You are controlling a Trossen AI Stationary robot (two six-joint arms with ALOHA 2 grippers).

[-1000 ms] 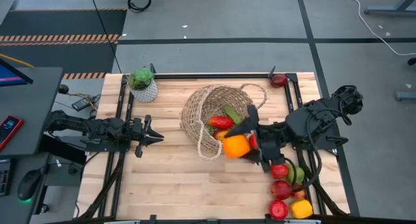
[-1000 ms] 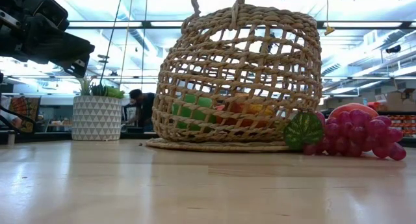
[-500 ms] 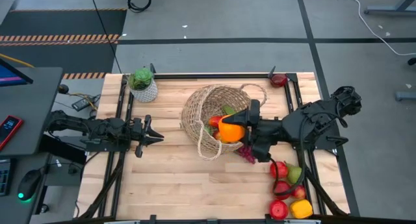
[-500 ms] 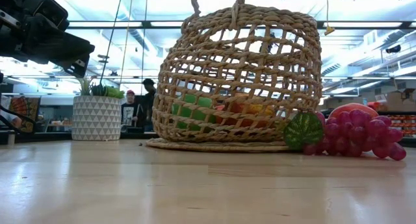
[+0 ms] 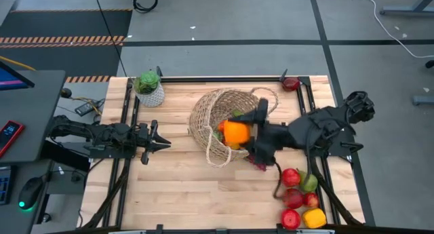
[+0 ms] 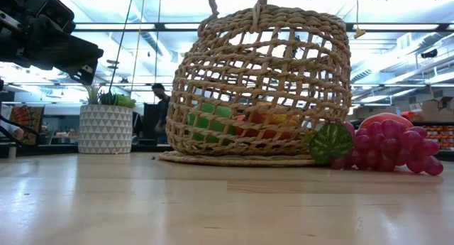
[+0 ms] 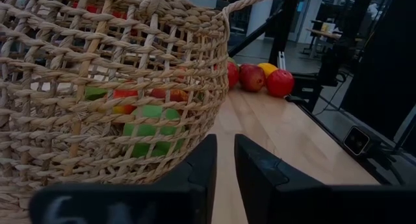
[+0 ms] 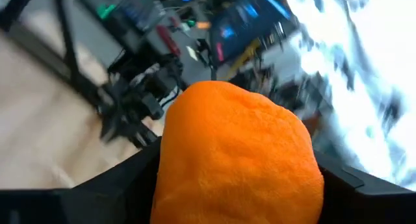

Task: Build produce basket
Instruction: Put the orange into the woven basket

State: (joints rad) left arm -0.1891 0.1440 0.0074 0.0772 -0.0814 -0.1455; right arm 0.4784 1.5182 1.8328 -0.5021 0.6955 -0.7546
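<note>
The wicker basket (image 5: 218, 115) stands upright at mid-table, its mouth facing up; green and red produce shows through its weave (image 6: 213, 121). My right gripper (image 5: 239, 134) is shut on an orange (image 8: 237, 152) at the basket's mouth. Purple grapes (image 6: 390, 149) lie on the table beside the basket. Apples, a pear and a yellow pepper (image 5: 313, 219) lie near the table's near right corner. My left gripper (image 5: 163, 145) is shut and empty, left of the basket (image 7: 110, 87). My right gripper pinches the orange (image 5: 235, 133) between its two fingers, one finger (image 8: 110, 191) on each side of the fruit. The fingers come roughly level from the table's right. The orange is lifted clear of the table at the basket's mouth.
A small white pot with a green plant (image 5: 148, 88) stands at the far left. A red apple (image 5: 290, 83) sits at the far edge on the right. Bare wood lies in front of the basket, toward the near edge.
My right gripper has carried the orange toward the table's far edge and left, from beside the basket's near side up to its mouth. The grapes, hidden under the arm before, now show on the table.
</note>
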